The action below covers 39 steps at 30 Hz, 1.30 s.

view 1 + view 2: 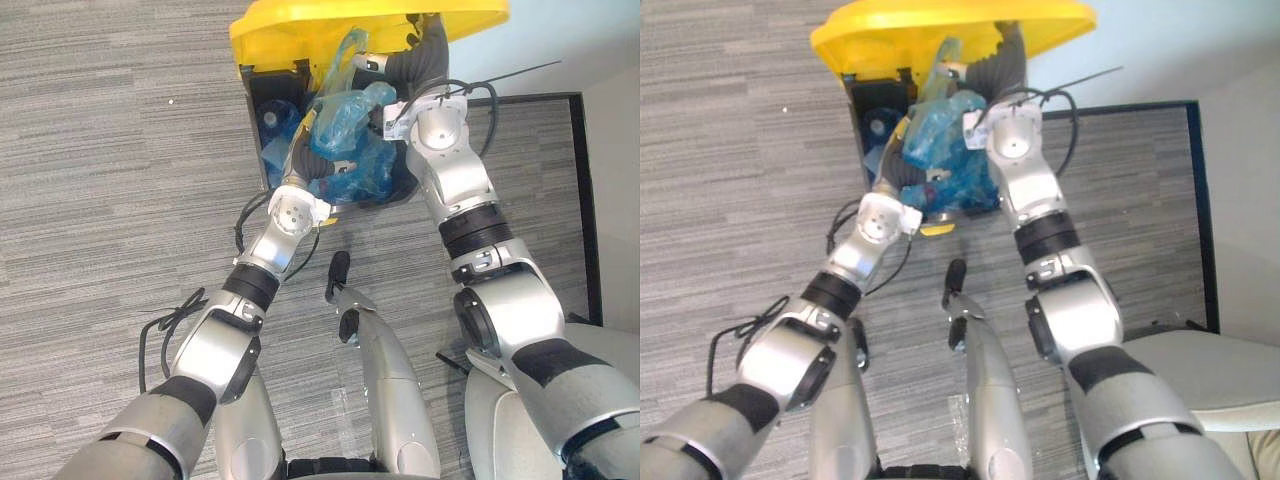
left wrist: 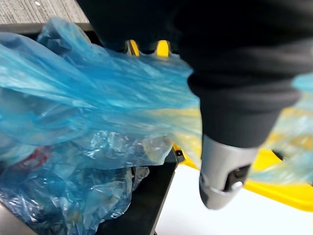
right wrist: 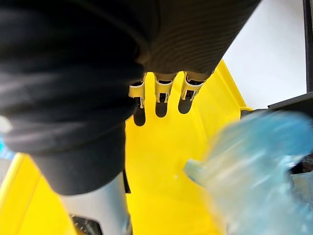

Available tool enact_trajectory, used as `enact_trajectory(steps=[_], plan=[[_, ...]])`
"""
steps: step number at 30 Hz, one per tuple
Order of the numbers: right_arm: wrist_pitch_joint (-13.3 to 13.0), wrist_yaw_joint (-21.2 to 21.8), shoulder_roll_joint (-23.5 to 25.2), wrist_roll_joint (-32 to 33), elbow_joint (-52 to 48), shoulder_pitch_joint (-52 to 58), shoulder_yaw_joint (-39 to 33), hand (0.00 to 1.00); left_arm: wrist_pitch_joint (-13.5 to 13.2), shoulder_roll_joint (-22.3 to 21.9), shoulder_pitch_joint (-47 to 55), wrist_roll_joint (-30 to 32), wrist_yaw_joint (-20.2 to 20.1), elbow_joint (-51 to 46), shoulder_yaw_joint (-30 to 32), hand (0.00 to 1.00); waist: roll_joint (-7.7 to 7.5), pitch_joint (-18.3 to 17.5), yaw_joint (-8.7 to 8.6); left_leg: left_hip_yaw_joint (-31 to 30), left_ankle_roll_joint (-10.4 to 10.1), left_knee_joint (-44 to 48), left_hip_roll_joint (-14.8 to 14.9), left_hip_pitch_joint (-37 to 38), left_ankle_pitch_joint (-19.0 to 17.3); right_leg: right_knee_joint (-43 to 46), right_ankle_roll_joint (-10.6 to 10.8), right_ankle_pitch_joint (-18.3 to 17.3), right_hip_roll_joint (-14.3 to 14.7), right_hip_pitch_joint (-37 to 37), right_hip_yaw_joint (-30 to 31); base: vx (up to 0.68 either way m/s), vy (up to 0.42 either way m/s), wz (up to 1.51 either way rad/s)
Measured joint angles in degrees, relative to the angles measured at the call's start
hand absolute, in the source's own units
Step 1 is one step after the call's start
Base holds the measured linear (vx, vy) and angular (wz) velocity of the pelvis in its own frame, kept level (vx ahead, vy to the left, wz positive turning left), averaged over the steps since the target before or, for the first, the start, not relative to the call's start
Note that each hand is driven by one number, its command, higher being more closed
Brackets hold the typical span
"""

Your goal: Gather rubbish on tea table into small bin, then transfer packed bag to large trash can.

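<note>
Right hand: fingers straight, flat against the underside of the raised yellow lid.
Blue bag: just beneath that hand, in the large trash can mouth.
Left hand: pressed against the bag; fingers spread open.

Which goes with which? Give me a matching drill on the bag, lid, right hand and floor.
1. blue bag
2. lid
3. right hand
4. floor

A. yellow, raised open
B. fingers against the lid
C. at the trash can opening
D. grey striped carpet

Pairs: 1-C, 2-A, 3-B, 4-D
</note>
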Motion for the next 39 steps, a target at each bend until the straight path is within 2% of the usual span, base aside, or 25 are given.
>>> enact_trajectory(steps=[5,8,9,14,21,25,30,35,39], plan=[[0.1,-0.22,0.27,-0.02,0.0,0.6,-0.02,0.0,-0.48,-0.47,1.32,-2.99,0.9,-2.81,-0.04,0.0,0.12,-0.06,-0.24,0.02,-0.06,-1.37,-0.03,2.53,0.11,-0.87,-0.09,-0.12,0.09,2.5,-0.2,-0.01,-0.023,0.04],[0.08,-0.29,0.44,-1.18,-0.03,2.19,-0.05,0.0,-0.38,-0.97,2.82,-2.98,2.0,-4.75,0.13,0.0,1.2,-0.65,0.13,0.07,0.03,-1.79,-0.19,3.5,0.15,-1.27,0.03,-0.21,-0.05,3.57,-0.31,-0.04,-0.01,0.05],[0.08,-0.31,0.46,-2.18,-0.03,3.31,-0.07,0.0,-0.24,-1.23,3.65,-1.92,2.59,-5.61,0.26,0.0,1.88,-1.0,0.33,-0.02,0.1,-2.09,-0.29,3.77,0.21,-1.31,0.21,-0.35,-0.12,3.9,-0.33,-0.04,-0.013,0.07],[0.1,-0.26,0.76,-2.61,-2.18,9.51,-1.06,0.0,0.08,-1.24,8.13,3.45,3.49,-11.17,0.48,0.0,2.06,-1.12,1.3,-0.04,-0.06,-4.13,-0.95,6.33,1.0,-1.29,0.11,-1.08,-0.64,5.8,-0.66,-0.03,-0.03,0.08],[0.42,0.44,0.76,-6.02,-2.78,20.43,-1.24,0.0,-0.12,0.03,20.26,4.85,3.33,-20.54,0.56,0.0,2.86,-2.04,2.22,-0.28,-0.15,-6.18,-1.66,9.64,1.73,-0.41,0.1,-2.6,-1.72,8.72,-1.8,-0.04,-0.036,0.09],[1.1,1.09,0.63,-7.38,-2.78,26.45,-1.35,0.0,-0.56,0.42,29.05,4.68,1.68,-23.52,1.52,0.0,3.73,-3.17,3.84,-0.3,-0.09,-6.77,-2.03,11.56,1.78,0.87,0.39,-3.6,-2.17,9.72,-1.81,-0.04,-0.027,0.04],[1.43,2.79,1.58,-9.74,-2.77,32.69,-2.84,0.0,-0.8,1.78,40.73,2.29,-2.17,-22.59,5.41,0.0,3.81,-3.46,4.77,-0.28,0.19,-7.57,-2.48,15.69,1.65,1.85,0.99,-4.9,-2.73,13.28,-1.85,-0.04,-0.009,0.04],[1.77,3.64,4.15,-13.45,-2.77,37.91,-3.31,0.0,-0.48,2.08,48.15,2.29,-4.3,-12.68,11.6,0.0,3.8,-4.63,5.32,1.3,0.51,-7.6,-3.16,19.44,1.49,2.32,1.27,-4.98,-2.9,15.31,-0.55,-0.06,0.012,-0.11],[1.84,4.75,6.46,-15.06,-2.84,43.31,-3.22,0.0,-0.12,2.02,50.31,2.45,-4.58,-5.84,13.57,0.0,3.66,-5.45,4.71,2.41,0.87,-7.27,-3.08,22.54,1.16,3.15,1.97,-5.32,-3.02,17.7,0.45,-0.08,0.029,-0.15]])
